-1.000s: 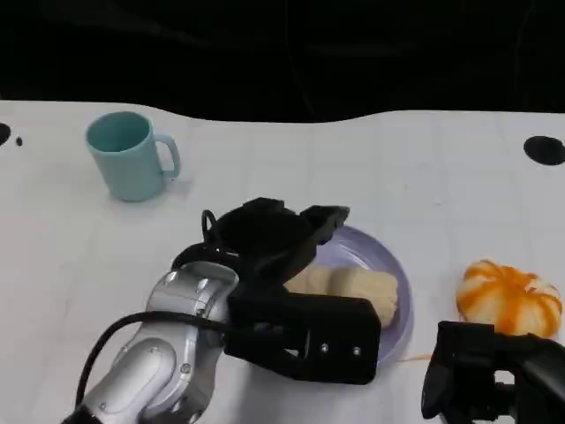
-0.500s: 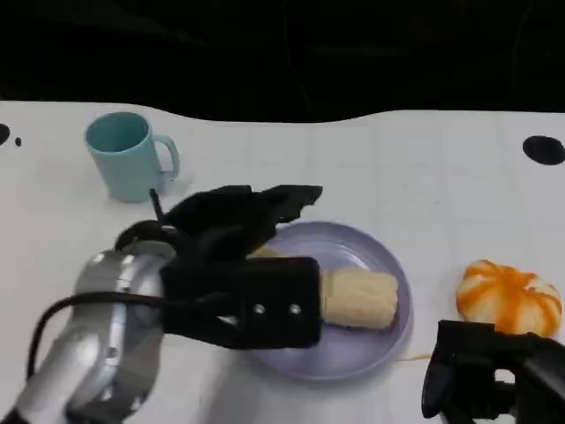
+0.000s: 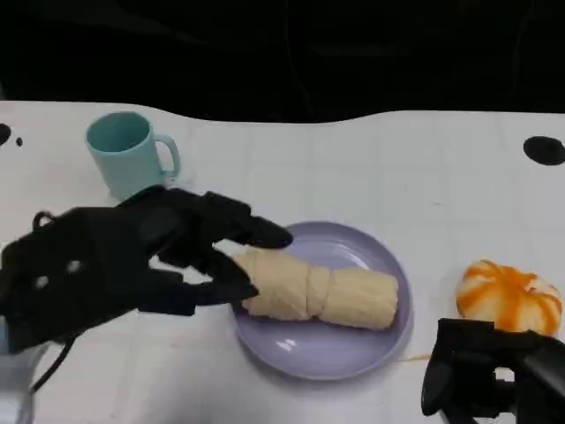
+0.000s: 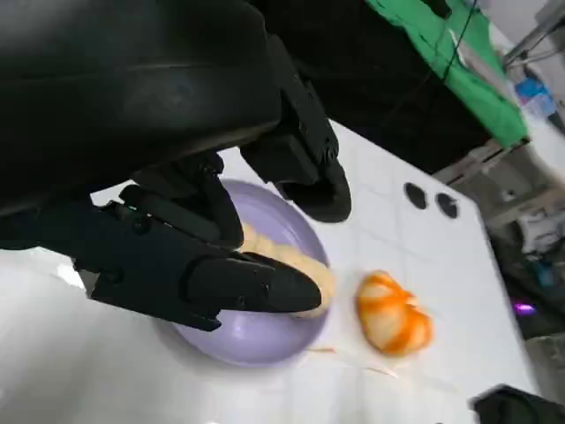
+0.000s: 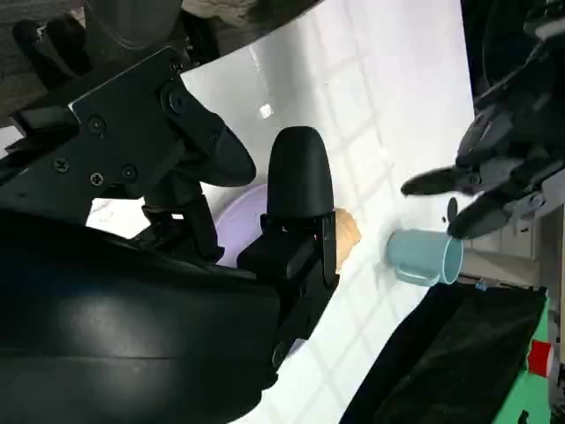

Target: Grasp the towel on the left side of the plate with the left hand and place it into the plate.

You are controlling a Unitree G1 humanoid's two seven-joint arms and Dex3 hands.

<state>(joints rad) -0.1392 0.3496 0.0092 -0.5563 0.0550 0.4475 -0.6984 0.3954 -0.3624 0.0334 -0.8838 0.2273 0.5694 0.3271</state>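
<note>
Towel: a rolled cream towel (image 3: 320,294) lies across the lavender plate (image 3: 353,355), resting on its middle, lengthwise left to right.
Plate: sits on the white table (image 3: 371,168), near the middle, a little toward the near edge.
Left hand: the black left hand (image 3: 124,261) hangs left of the plate, fingers spread and holding nothing, the fingertips (image 3: 265,236) over the plate's left rim close by the towel's left end.
Right hand: the right hand (image 3: 490,382) sits at the near right corner, beside the plate; whether its fingers are apart or closed cannot be told.
Mug: a teal mug (image 3: 131,153) stands far left, handle facing right.
Pumpkin: an orange-and-white pumpkin (image 3: 509,297) rests right of the plate.
</note>
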